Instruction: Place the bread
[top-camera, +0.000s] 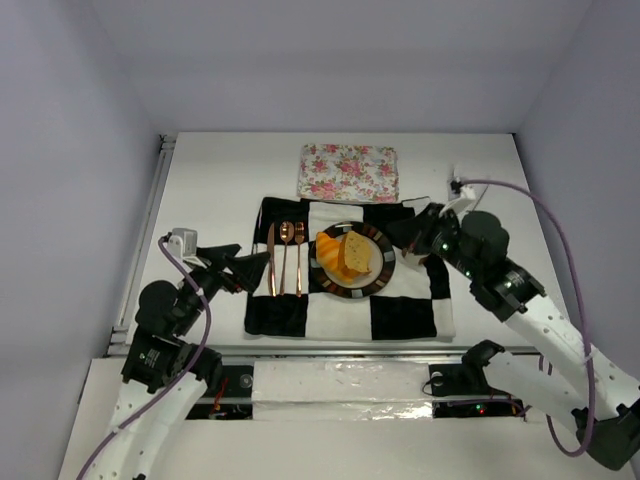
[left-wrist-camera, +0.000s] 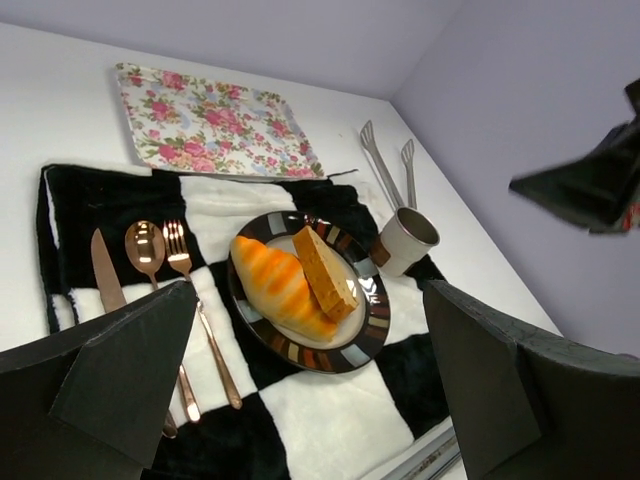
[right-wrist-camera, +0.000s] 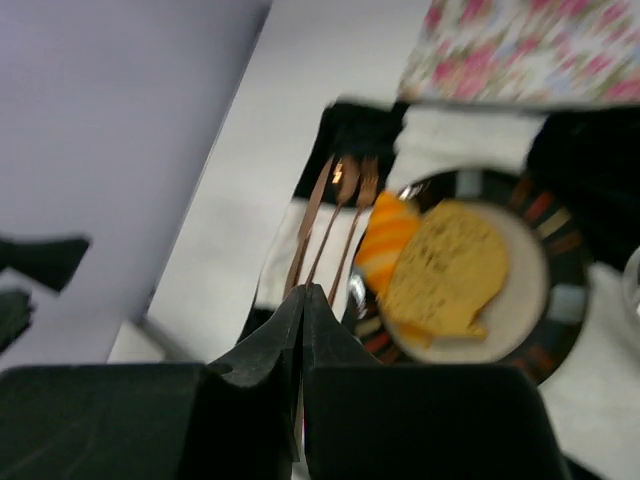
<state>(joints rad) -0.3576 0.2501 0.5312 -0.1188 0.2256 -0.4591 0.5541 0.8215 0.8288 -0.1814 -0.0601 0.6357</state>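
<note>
White table (top-camera: 220, 170), pale lilac walls (top-camera: 60, 150), black-and-white checked cloth (top-camera: 400, 315), floral tray (top-camera: 348, 172) at its far edge, croissant (top-camera: 330, 252) and bread slice (top-camera: 358, 257) together on dark-rimmed plate (top-camera: 383, 262) mid-cloth, left gripper (top-camera: 250, 265) wide apart, empty, right gripper (right-wrist-camera: 303, 300) closed, empty

Soft, even light falls from above, leaving the white table (top-camera: 200, 180) bright and the walls faintly lilac in the top view, with only weak shadows. The left wrist view is crisp at mid-distance: the plate (left-wrist-camera: 305, 357) rim carries small glints and the copper cutlery (left-wrist-camera: 146, 246) shines, while the fingers (left-wrist-camera: 110, 370) of the left hand (left-wrist-camera: 310, 292) loom dark and slightly soft near the lens. The right wrist view is blurred throughout: the bread slice (right-wrist-camera: 445, 270), plate and floral tray (right-wrist-camera: 520, 45) smear, and the fingers (right-wrist-camera: 250, 400) of the right hand (right-wrist-camera: 302, 305) read nearly black.
</note>
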